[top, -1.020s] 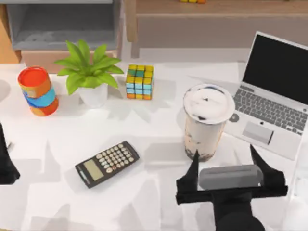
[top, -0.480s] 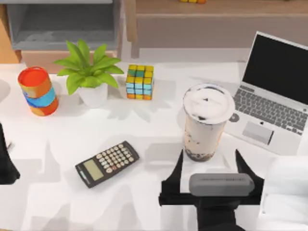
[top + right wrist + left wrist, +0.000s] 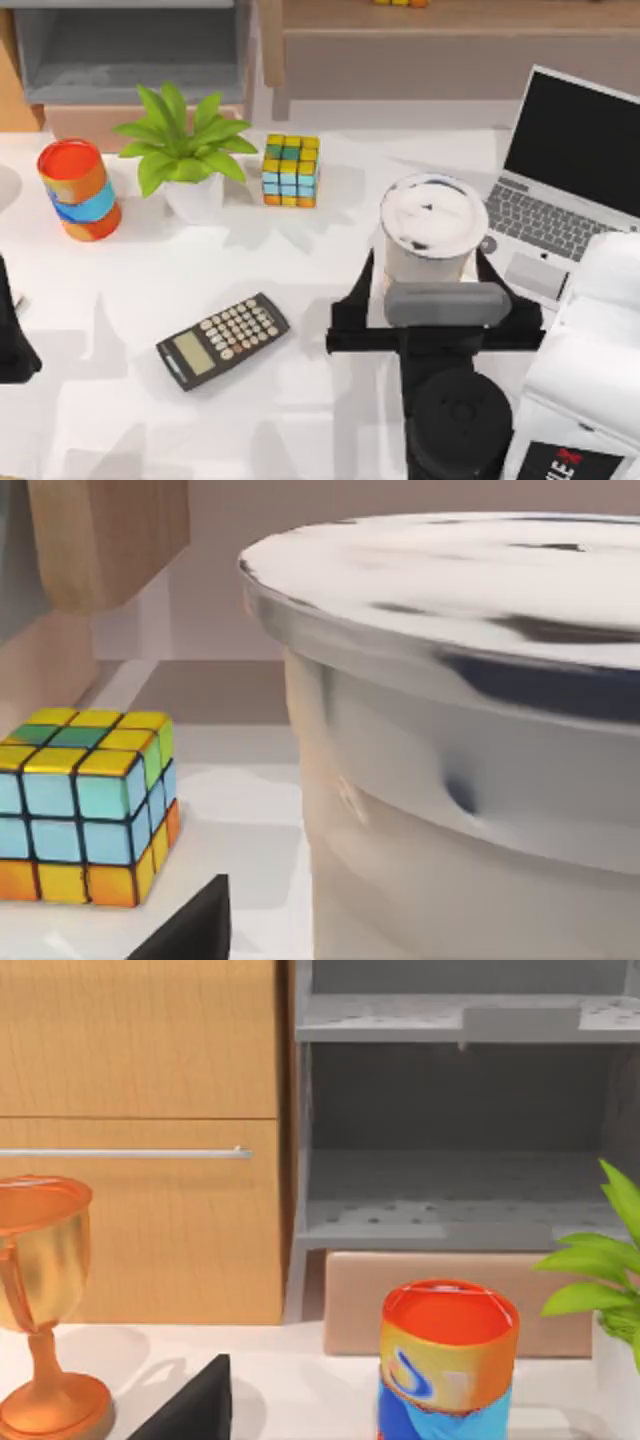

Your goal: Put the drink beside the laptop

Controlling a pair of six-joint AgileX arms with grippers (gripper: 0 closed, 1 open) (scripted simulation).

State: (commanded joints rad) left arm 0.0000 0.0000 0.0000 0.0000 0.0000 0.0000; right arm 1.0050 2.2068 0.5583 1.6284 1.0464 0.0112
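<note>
The drink (image 3: pixel 432 215), a clear cup of beige milk tea with a white lid, stands upright on the white table just left of the laptop (image 3: pixel 575 190). My right gripper (image 3: pixel 425 270) is open and straddles the cup from the near side. One finger (image 3: pixel 362 285) is on the cup's left and the other on its right, with gaps to the wall. The right wrist view has the drink (image 3: pixel 460 730) very close. My left gripper (image 3: pixel 10 330) is parked at the table's left edge, open and holding nothing.
A black calculator (image 3: pixel 222 340) lies left of the right gripper. A colour cube (image 3: pixel 291 170), a potted plant (image 3: pixel 185 150) and an orange-and-blue can (image 3: pixel 78 188) stand along the back. A copper goblet (image 3: pixel 40 1290) stands beside the can (image 3: pixel 447 1360).
My right gripper has moved away from the table's front edge toward the drink, and its open fingers now flank the cup. The cup and the left arm have not moved.
</note>
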